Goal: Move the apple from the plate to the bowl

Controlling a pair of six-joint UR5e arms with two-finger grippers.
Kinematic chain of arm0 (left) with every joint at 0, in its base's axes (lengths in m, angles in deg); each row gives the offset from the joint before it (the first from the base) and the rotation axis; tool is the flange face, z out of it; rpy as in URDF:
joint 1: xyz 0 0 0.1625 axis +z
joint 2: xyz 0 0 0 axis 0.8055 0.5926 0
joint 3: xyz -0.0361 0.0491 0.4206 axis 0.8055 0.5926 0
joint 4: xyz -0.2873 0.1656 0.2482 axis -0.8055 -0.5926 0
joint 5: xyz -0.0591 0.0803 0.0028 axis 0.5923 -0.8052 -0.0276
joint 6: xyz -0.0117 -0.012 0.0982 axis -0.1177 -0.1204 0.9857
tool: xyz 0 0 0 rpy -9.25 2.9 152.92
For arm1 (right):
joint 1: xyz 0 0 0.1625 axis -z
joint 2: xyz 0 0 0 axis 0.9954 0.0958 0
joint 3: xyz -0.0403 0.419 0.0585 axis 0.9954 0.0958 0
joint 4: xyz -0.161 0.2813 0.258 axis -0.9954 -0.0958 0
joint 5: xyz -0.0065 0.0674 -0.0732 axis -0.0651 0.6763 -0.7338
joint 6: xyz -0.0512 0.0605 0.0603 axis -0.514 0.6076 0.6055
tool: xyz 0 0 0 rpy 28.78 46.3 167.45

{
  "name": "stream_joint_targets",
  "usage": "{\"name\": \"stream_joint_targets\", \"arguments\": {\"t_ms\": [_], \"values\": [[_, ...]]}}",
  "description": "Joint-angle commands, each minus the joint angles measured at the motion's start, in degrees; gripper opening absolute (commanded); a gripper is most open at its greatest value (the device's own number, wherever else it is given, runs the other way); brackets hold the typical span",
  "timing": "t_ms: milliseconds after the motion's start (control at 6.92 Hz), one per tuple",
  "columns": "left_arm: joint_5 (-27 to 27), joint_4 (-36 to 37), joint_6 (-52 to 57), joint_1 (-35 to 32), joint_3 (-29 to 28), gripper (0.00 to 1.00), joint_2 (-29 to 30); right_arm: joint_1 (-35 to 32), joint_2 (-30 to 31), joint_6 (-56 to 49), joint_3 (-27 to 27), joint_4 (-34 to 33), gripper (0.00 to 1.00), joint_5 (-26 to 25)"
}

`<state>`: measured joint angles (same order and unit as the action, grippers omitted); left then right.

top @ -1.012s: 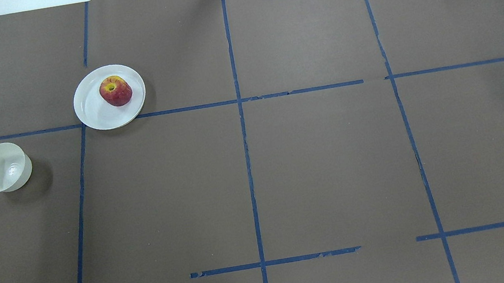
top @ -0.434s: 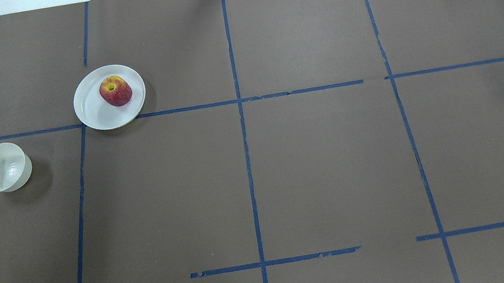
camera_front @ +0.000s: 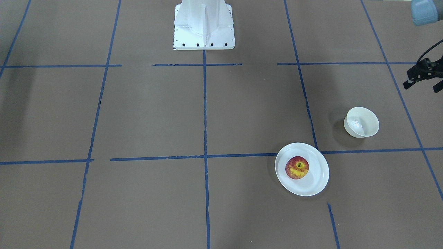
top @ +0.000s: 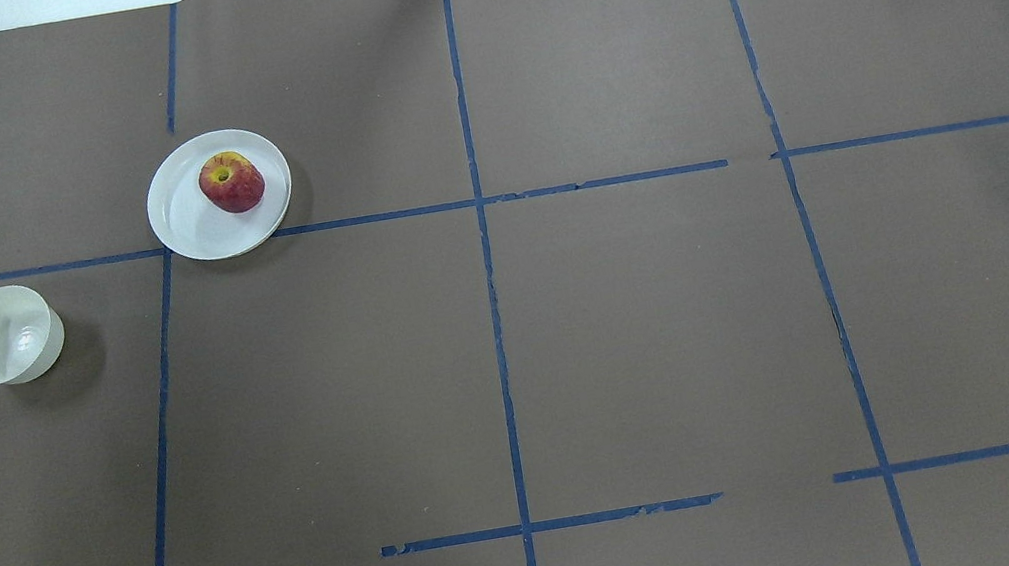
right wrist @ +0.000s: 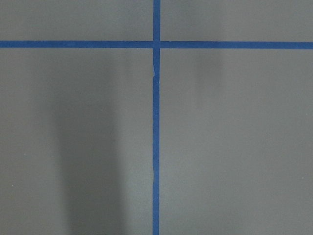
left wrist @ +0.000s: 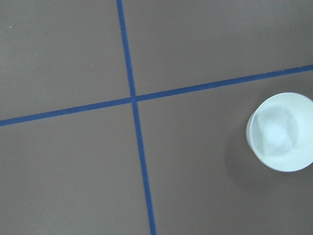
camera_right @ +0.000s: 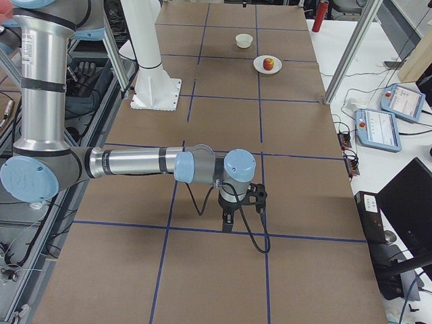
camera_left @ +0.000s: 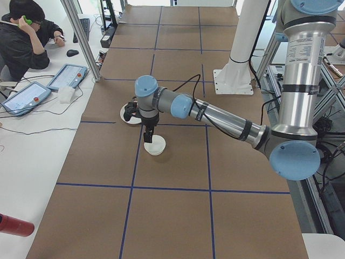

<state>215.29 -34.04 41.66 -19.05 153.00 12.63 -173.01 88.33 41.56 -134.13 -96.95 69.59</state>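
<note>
**Apple not yet picked: roll and bowl-tip risks**

In the overhead view the apple (top: 231, 181) sits on the plate (top: 187, 227) in the upper left of the frame, off-centre toward the plate's upper-right rim. The bowl (top: 4, 335) stands empty, lower left of the plate and apart from it.

The left gripper (camera_front: 422, 83) is at the right edge of the front view, near the bowl and well apart from the apple. The frame edge cuts it, but its fingers are spread. The right gripper (camera_right: 228, 217) shows only in the right side view, far from everything, and its fingers are spread too.

Likely risks:
- The left arm starts close to the bowl and could clip it on the way to the plate.
- The apple is round and the plate glossy, so an off-centre pinch could roll it over the low rim or slide the plate.
- The apple looks a little over half as wide as the bowl, so a sloppy release could hit the rim and tip the bowl.
</note>
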Motion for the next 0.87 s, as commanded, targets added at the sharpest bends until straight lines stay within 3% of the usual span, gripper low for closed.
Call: {"name": "stream_joint_targets", "arguments": {"t_ms": [0,145,289,723], "values": [[-1.3,5.1,-20.0,14.2,-1.1,1.0,12.5,0.0,0.0,0.0,0.0,0.0,1.0,0.0],[-5.1,9.7,-23.7,17.3,-5.4,1.0,20.1,0.0,0.0,0.0,0.0,0.0,1.0,0.0],[-5.4,9.8,-26.1,17.4,-10.0,1.0,24.2,0.0,0.0,0.0,0.0,0.0,1.0,0.0],[-5.5,-3.7,-35.5,18.8,-27.7,1.0,32.3,0.0,0.0,0.0,0.0,0.0,1.0,0.0]]}}
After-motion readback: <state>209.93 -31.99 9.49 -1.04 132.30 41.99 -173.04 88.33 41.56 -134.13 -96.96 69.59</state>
